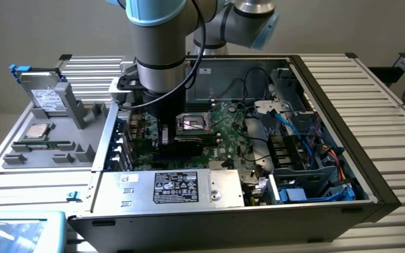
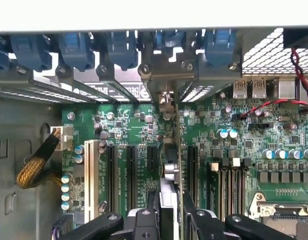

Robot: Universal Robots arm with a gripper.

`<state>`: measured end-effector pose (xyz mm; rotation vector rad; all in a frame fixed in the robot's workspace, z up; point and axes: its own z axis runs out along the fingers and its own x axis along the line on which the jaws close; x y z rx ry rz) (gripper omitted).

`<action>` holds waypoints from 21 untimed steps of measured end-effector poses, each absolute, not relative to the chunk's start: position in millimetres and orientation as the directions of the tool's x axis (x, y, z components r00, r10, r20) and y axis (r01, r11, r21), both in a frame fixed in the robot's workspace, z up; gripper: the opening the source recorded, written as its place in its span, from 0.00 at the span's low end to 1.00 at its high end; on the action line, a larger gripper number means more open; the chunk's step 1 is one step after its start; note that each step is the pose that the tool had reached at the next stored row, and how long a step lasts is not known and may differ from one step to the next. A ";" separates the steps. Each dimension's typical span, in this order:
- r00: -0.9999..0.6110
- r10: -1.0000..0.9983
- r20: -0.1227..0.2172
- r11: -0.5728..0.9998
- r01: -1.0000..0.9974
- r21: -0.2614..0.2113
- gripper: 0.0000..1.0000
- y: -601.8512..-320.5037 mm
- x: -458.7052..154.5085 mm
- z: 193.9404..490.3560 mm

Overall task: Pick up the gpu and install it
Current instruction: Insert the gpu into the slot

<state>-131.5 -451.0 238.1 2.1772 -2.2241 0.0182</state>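
My arm (image 1: pixel 158 42) was built of thick round tubes in dull silver-grey, and each joint wore a pale blue cap (image 1: pixel 156 16) with a smooth, rounded edge. A narrow black ring (image 1: pixel 160 66) circled the nearest tube. A thin black cable (image 1: pixel 201 26) ran down alongside it. Lower down the grey gave way to a darker, slimmer black body. My hand (image 2: pixel 171 192) was mostly matt black: flat link bars (image 2: pixel 93 227) spread out to either side, each joined by round silver pins (image 2: pixel 108 217), and two slim straight fingers (image 2: pixel 189 215) stood between them.
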 end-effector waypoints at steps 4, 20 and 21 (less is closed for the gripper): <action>-0.021 -0.999 0.028 0.021 -1.000 0.009 0.29 -450.8 -132.7 237.8; -0.022 -0.999 0.029 0.022 -1.000 0.000 0.29 -448.1 -130.5 254.8; -0.022 -0.999 0.030 0.022 -1.000 0.001 0.29 -448.0 -127.7 257.4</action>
